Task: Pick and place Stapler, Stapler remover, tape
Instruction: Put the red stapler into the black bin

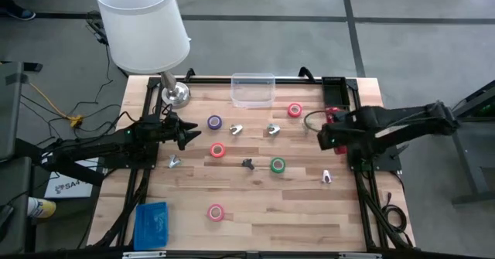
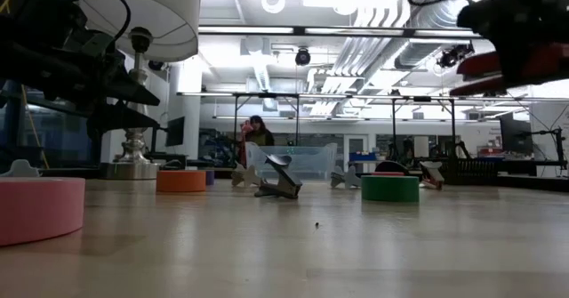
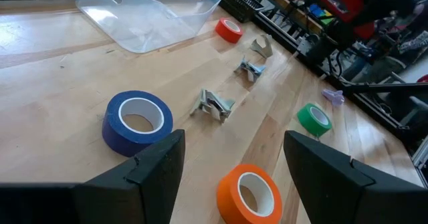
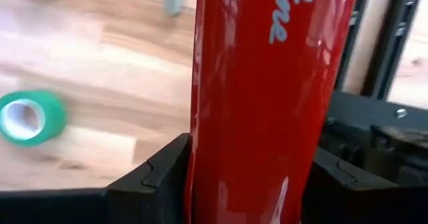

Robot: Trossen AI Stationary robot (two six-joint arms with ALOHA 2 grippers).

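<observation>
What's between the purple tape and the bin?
Nothing: bare wood between the purple tape and the clear bin; the high view shows it, the left wrist view too.

Stapler (image 4: 257,97) blurred, both ends cut off by frame edges; green tape (image 4: 30,117) at 9 o'clock blurred.

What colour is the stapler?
Red, the stapler shows best in the right wrist view.

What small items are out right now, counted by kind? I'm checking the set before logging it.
Ring-shaped tape rolls: 5 (purple, red, pink-red, green, pink)
Small claw-shaped metal staple removers: 6 ()
Long red stapler, clamped in the right gripper: 1
Total: 12
</observation>
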